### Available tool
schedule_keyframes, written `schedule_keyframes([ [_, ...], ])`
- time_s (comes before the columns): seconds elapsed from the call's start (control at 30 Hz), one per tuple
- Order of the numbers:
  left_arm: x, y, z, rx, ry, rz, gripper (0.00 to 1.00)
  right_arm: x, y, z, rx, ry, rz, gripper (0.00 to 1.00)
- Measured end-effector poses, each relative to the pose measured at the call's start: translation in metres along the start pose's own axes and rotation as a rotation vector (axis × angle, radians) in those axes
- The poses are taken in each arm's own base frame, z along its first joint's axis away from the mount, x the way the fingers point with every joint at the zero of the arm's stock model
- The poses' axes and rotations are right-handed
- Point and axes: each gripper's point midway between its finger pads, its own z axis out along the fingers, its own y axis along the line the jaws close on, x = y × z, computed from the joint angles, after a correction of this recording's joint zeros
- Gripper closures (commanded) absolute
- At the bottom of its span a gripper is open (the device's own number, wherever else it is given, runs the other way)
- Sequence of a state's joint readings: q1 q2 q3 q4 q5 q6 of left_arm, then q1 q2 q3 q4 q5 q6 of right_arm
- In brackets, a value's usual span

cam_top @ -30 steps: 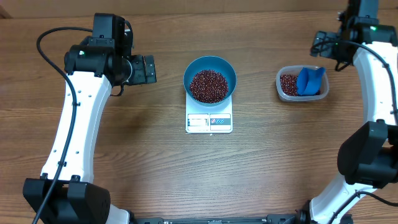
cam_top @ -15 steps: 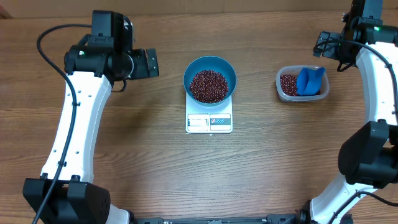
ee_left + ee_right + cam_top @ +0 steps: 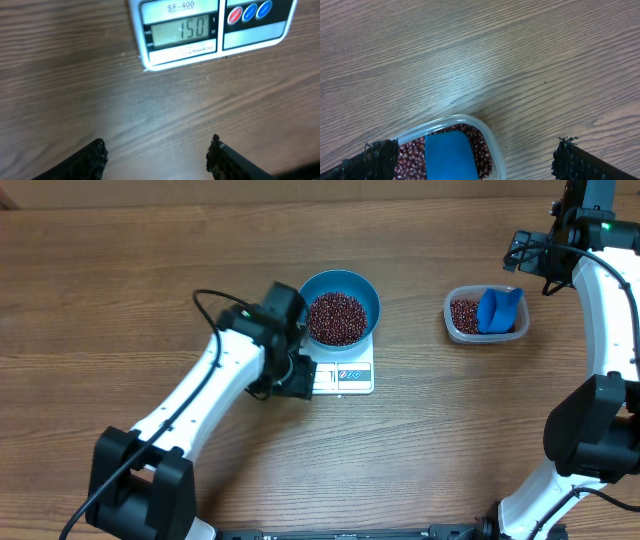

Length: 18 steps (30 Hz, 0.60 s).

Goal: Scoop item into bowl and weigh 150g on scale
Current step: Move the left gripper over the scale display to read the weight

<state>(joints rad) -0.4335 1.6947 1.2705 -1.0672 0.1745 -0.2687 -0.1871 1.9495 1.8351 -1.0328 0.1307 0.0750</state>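
Left wrist: left pincer (image 3: 157,149) parted, empty, near scale (image 3: 215,46)

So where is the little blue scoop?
In the overhead view, the scoop sits inside the clear tub of beans, right of the bowl and scale.

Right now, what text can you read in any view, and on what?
"SF-400": on the scale, above its display.
"150": on the display.
Small print under the display and labels on the buttons: too blurred to read.
Overhead, right wrist: nothing readable.
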Motion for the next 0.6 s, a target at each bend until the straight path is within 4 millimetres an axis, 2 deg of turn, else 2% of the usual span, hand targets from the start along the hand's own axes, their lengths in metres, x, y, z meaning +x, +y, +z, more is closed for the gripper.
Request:
schedule_keyframes([
  [0.17, -0.004, -0.004, 0.021, -0.058, -0.057, 0.052, 0.25, 0.0, 0.0, 0.0, 0.0, 0.0, 0.001, 0.0],
  [0.33, -0.001, -0.011, 0.045, -0.11, -0.041, 0.114, 0.24, 0.0, 0.0, 0.0, 0.0, 0.0, 0.0, 0.0],
  [0.6, 0.004, -0.026, 0.052, -0.149, -0.046, 0.233, 0.16, 0.0, 0.0, 0.0, 0.0, 0.0, 0.001, 0.0],
])
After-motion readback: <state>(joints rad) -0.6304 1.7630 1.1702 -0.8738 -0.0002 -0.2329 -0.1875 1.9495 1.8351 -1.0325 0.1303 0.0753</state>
